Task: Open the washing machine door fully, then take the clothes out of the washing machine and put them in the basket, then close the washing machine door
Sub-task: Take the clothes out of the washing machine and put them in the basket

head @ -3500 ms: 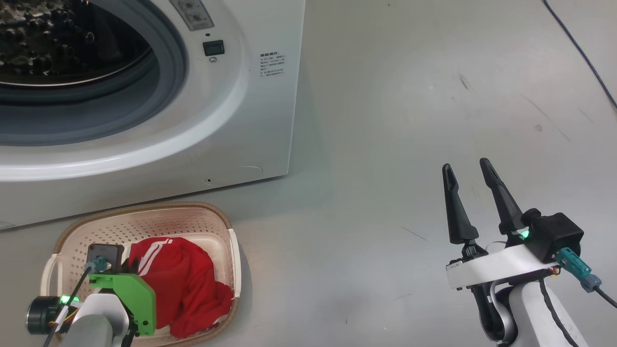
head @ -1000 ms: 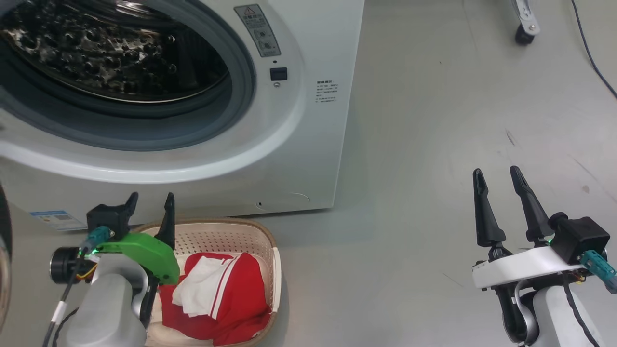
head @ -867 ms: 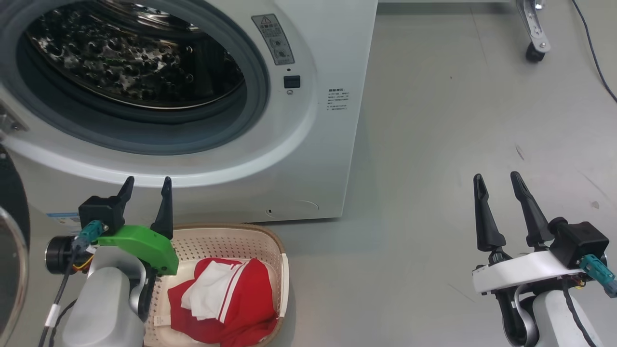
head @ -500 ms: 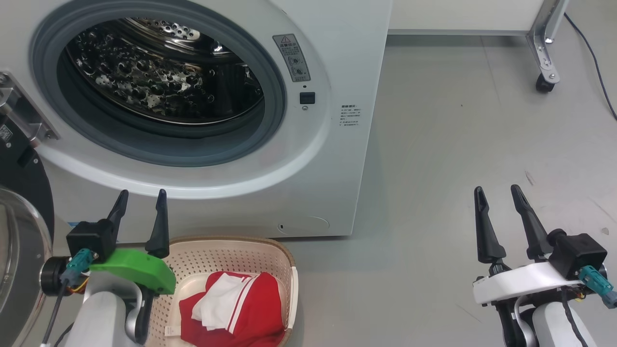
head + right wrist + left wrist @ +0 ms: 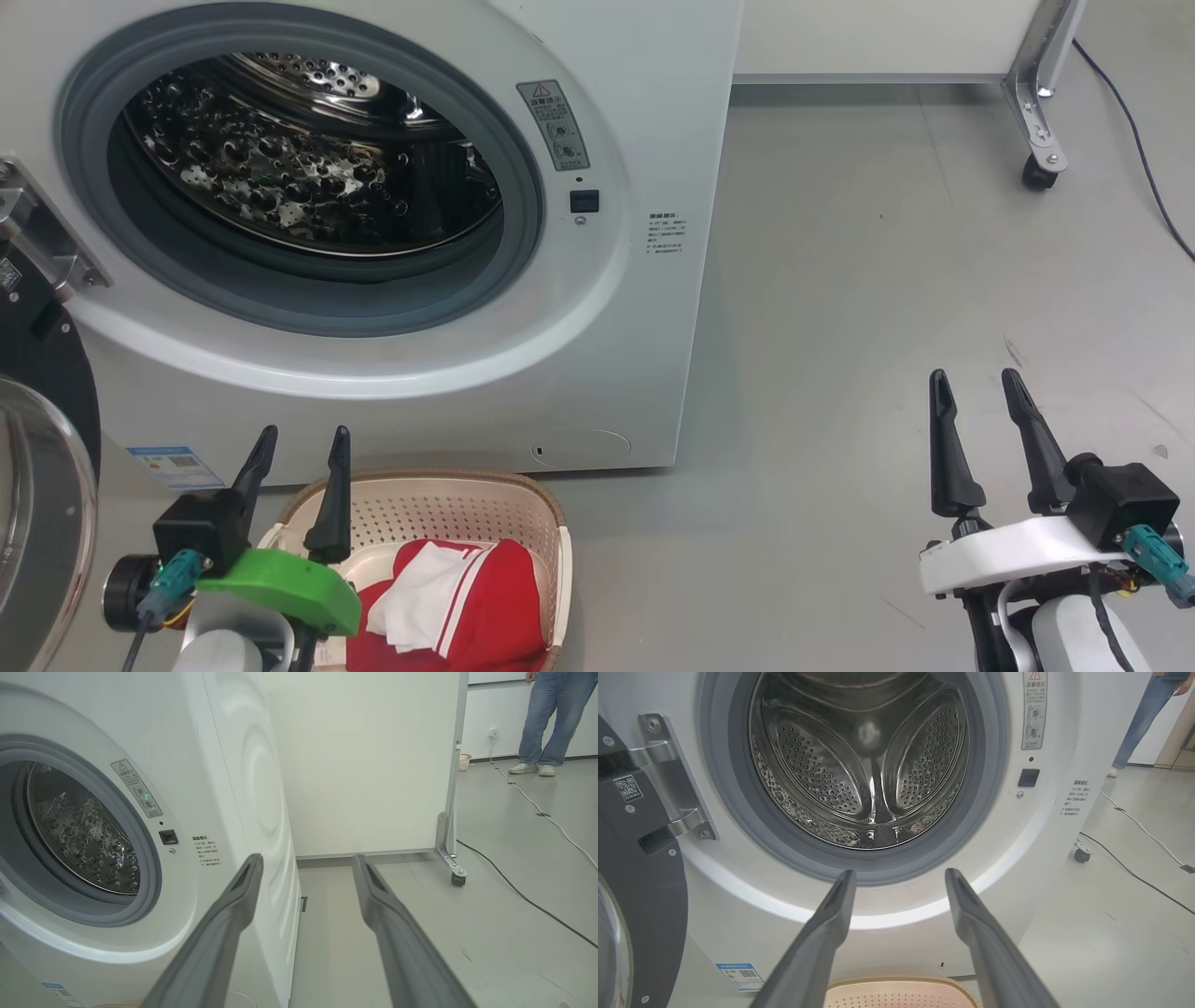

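The left tool (image 5: 303, 439) is released: its two dark fingers (image 5: 329, 509) stand parted with a clear gap between them, gripping nothing and touching nothing. It hangs over the left end of the basket (image 5: 448, 511), fingers pointing at the white front of the washing machine (image 5: 653, 112) just under the drum mouth. In the left wrist view the basket's brown rim shows low down between the fingers.

The right tool (image 5: 976, 383) is likewise released, fingers spread about as far, empty, held above bare grey floor (image 5: 840, 299) well to the right of the machine. In the right wrist view it points past the machine's right front corner.

The clothes (image 5: 485, 597), red with a white panel and red-white stripes, lie heaped in the basket, which sits on the floor right against the foot of the machine, beside a blue label (image 5: 175, 467).

The washing machine door (image 5: 56, 392) is swung wide on its metal hinge (image 5: 42, 233) at the machine's left side. Its black rim and glass bowl show at the left edge of the head view, clear of the opening. The perforated steel drum (image 5: 308, 177) inside the grey gasket (image 5: 308, 313) shows only bare metal in the left wrist view.

A person's legs (image 5: 546, 723) in jeans stand far off across the room.
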You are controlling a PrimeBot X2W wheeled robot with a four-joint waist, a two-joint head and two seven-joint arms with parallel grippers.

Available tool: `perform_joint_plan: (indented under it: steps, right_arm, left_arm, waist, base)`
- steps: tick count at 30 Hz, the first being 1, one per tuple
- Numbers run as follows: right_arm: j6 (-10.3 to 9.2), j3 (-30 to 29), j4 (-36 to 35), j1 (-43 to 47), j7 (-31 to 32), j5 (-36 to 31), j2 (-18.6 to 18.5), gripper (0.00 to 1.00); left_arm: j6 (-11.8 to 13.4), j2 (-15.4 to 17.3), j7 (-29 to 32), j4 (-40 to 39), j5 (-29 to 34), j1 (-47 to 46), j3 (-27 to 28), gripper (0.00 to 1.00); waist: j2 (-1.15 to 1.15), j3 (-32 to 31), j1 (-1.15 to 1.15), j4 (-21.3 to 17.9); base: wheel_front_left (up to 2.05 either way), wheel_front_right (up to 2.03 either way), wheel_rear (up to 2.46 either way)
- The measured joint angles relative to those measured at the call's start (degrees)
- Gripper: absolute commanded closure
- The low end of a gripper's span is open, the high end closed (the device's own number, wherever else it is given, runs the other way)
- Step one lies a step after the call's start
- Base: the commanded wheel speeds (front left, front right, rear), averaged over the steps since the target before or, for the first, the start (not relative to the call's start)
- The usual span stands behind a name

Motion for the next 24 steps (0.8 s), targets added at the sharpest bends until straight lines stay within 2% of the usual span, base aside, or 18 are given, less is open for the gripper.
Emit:
perform_joint_plan:
  steps: [24]
  right_arm:
    - [0.00, 0.1, -0.7, 1.0, 0.0, -0.1, 0.0, 0.00]
  left_arm:
    - [-0.2, 0.0, 0.0, -6.2, -1.3, 3.7, -1.3, 0.00]
  waist:
    - [0.00, 0.0, 0.00, -0.3]
  base:
    - [0.00, 0.00, 0.00]
